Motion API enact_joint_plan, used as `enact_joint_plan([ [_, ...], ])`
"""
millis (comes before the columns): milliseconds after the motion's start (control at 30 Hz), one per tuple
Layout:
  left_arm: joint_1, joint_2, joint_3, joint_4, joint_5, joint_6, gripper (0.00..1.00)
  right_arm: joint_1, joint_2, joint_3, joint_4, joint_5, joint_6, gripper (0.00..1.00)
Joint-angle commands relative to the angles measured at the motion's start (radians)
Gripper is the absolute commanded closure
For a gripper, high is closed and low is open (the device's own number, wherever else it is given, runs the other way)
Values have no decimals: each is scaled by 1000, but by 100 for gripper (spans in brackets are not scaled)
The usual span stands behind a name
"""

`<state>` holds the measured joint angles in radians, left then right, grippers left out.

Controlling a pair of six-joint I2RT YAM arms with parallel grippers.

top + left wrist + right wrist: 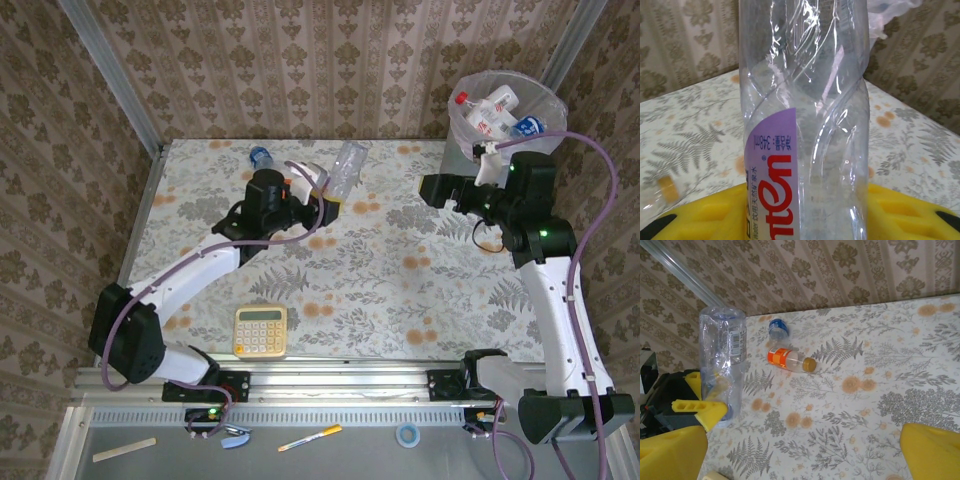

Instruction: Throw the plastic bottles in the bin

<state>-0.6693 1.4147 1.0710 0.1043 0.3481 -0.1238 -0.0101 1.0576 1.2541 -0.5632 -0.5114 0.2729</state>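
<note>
Left tool is pinching a clear crumpled plastic bottle with a purple label low on its body, a yellow finger on either side. It's held upright, which looks like the pose for handing it to the right tool. Its base has cleared the floral-patterned worktop.

The target, the round grey bin with its translucent liner, sits in the far right corner, and there are bottles in it already, a white bottle with a red label among them.

Right tool is spread wide and holding nothing, just left of the bin. That arm sits between the held bottle and the bin, so it's the one to hand the bottle to, I'd say.

Near the back edge of the worktop, left of centre, lie a small blue-labelled bottle and an orange-labelled bottle with an amber cap, both on their sides awaiting pickup. The yellow calculator by the near edge is no part of this.
</note>
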Motion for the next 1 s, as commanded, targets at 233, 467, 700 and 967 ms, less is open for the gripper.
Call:
enact_joint_plan([
  [233,-86,44,75,31,65,38,68,12,5,-42,78,-101,58,0],
  [467,-140,82,109,46,80,40,68,32,18,-59,111,-120,86,0],
  [700,-184,117,135,51,88,54,68,51,28,-66,117,-127,93,0],
  [967,-228,131,159,43,83,106,68,66,52,-85,140,-140,118,2],
])
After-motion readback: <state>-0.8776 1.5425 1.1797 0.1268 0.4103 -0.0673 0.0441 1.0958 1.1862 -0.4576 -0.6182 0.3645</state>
